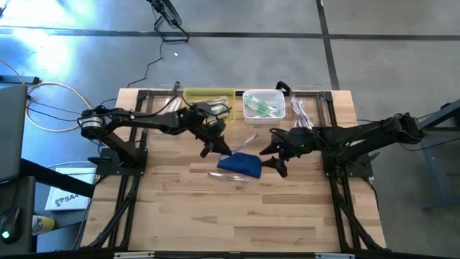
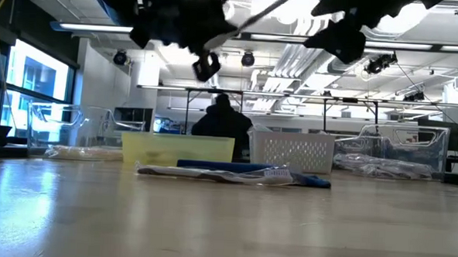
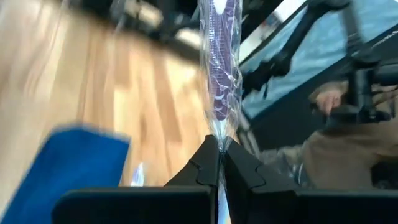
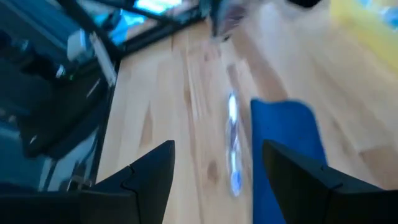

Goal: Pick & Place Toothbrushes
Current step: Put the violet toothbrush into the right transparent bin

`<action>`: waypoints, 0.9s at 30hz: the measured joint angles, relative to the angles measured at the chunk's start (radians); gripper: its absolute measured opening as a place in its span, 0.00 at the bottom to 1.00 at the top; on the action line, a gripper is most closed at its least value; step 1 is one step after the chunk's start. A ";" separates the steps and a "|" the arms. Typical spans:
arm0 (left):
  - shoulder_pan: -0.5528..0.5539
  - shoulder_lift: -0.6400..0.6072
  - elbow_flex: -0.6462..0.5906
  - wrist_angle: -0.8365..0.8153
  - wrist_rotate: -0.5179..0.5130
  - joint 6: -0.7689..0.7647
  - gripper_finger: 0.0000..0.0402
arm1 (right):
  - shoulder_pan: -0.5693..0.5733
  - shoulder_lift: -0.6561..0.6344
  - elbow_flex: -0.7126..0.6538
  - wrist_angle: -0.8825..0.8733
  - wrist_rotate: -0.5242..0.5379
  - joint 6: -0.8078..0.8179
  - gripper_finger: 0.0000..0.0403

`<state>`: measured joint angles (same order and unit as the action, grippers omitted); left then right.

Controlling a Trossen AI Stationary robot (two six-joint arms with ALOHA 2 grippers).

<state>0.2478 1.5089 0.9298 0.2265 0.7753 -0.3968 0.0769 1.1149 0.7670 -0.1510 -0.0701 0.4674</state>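
1. Fingers (image 3: 245, 171) of the left gripper (image 3: 219, 152) were pressed together on the end of a wrapped toothbrush (image 3: 221, 68); its clear wrapper showed a purple handle inside; the brush stuck out past the tips.
2. Seen from above, the left gripper (image 1: 210, 147) hung over the table (image 1: 237, 216) just left of the blue pouch (image 1: 241, 165); the held toothbrush (image 1: 244, 141) slanted up and to the right from it; in the low view the gripper (image 2: 206, 65) was well clear of the table top, with the brush (image 2: 261, 10) angled upward.
3. Fingers (image 4: 152, 168) of the right gripper (image 4: 217, 168) stood wide apart and held nothing; the pouch (image 4: 283, 155) and a wrapped toothbrush (image 4: 233, 146) lay on the wood beyond them.
4. From above, the right gripper (image 1: 277, 160) sat just right of the pouch; its arm reached in from the right edge.
5. A wrapped toothbrush (image 1: 231, 176) lay on the table along the pouch's near edge, touching or just beside it; in the low view it (image 2: 227, 173) lay flat in front of the pouch (image 2: 312, 180).
6. At the far edge stood a yellow bin (image 1: 208, 96), then a white basket (image 1: 264, 94) holding green-accented toothbrushes (image 1: 260, 108), then a clear tray (image 1: 307, 111) with more wrapped brushes.
7. A person (image 2: 221, 120) showed in the room behind the table.
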 joint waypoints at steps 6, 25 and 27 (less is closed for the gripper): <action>0.000 0.000 0.000 0.316 -0.010 -0.066 0.00 | 0.000 0.000 0.000 0.201 0.075 0.008 0.58; -0.033 0.000 0.000 0.401 -0.074 -0.058 0.00 | -0.002 0.003 0.000 0.613 0.290 -0.132 0.58; -0.046 0.000 0.000 0.399 -0.085 -0.053 0.00 | -0.001 0.004 0.000 0.612 0.289 -0.131 0.58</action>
<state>0.2014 1.5085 0.9302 0.6255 0.6907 -0.4499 0.0756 1.1187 0.7670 0.4609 0.2187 0.3367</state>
